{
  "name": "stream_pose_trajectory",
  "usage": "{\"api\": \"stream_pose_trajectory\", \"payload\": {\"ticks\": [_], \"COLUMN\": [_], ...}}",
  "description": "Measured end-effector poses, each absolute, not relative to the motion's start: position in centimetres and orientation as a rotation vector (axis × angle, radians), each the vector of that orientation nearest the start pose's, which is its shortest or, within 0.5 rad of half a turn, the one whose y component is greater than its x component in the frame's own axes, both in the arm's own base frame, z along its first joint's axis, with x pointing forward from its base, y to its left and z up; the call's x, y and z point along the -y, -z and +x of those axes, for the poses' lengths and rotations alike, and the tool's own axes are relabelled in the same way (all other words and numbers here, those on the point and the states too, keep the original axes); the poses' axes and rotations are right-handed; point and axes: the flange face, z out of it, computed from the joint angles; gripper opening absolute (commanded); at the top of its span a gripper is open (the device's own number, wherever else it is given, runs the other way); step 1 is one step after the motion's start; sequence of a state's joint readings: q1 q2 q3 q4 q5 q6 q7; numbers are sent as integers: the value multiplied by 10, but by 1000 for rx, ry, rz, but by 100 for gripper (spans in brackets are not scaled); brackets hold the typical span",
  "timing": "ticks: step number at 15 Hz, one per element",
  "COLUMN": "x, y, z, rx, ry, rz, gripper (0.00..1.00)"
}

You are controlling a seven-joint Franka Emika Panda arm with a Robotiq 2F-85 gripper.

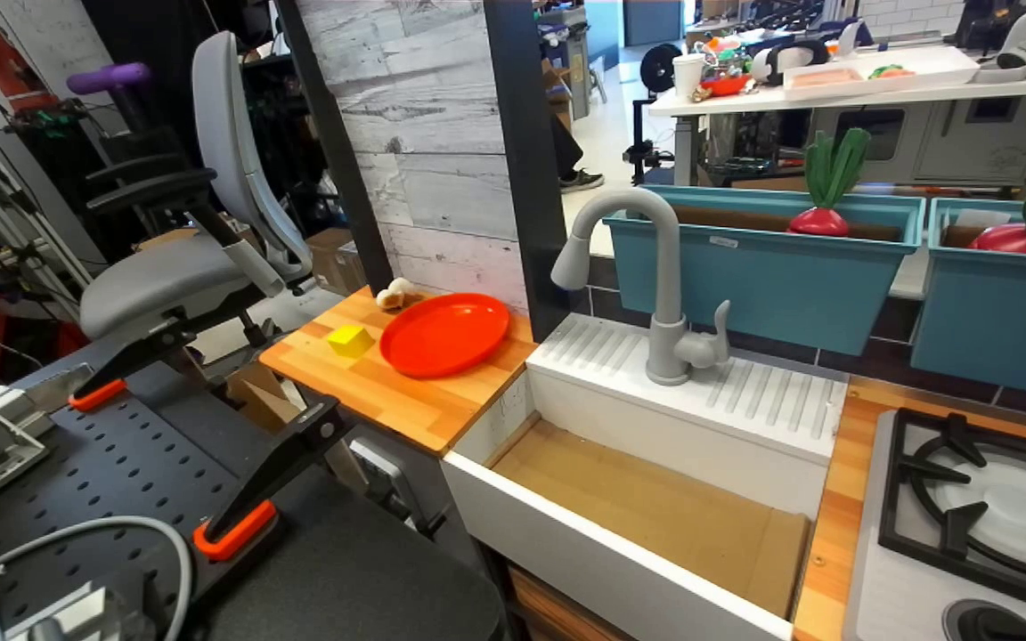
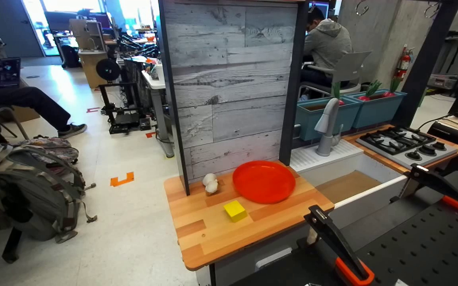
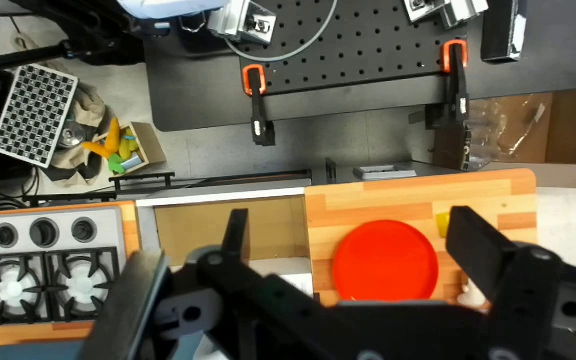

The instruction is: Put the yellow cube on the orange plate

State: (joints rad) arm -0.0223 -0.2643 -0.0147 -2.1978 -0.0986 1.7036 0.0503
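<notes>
Holding the claw (image 3: 349, 213) spread wide in the wrist view, partly blocking the cube (image 3: 442, 224) from sight. Finding the cube, in both exterior views, sitting on the tabletop (image 2: 221, 240), just beside the plate (image 2: 264, 182); seeing the sink (image 1: 655, 434) adjoining the tabletop.

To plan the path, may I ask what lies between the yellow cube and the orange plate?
Only bare wooden counter lies between the yellow cube and the orange plate, as both exterior views show.

The cube (image 2: 235, 211) is yellow, the plate (image 2: 264, 182) orange-red, the counter (image 2: 217, 240) patchwork tan, the pincer (image 3: 349, 214) black.
</notes>
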Motion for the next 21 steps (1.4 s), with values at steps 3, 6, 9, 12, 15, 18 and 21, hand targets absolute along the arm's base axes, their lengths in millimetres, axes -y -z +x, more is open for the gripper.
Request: {"api": "stream_pose_trajectory", "payload": {"ticks": [3,6,9,12,15,18,21], "x": [-20,-63,-93,-102,-103,-103,-108], "y": [-427,-371,-317,-290,-293,-292,-274], "z": [455,461,466,469,472,473,478], "rx": [-60,-14,3,16,15,7,-88], "ry": [-337,-363,-417,-463,-450,-452,-396], "rz": [-3219,-3234,-3254,-3262,-3262,-3262,-3286], "gripper": [100,100,100,100,100,100,100]}}
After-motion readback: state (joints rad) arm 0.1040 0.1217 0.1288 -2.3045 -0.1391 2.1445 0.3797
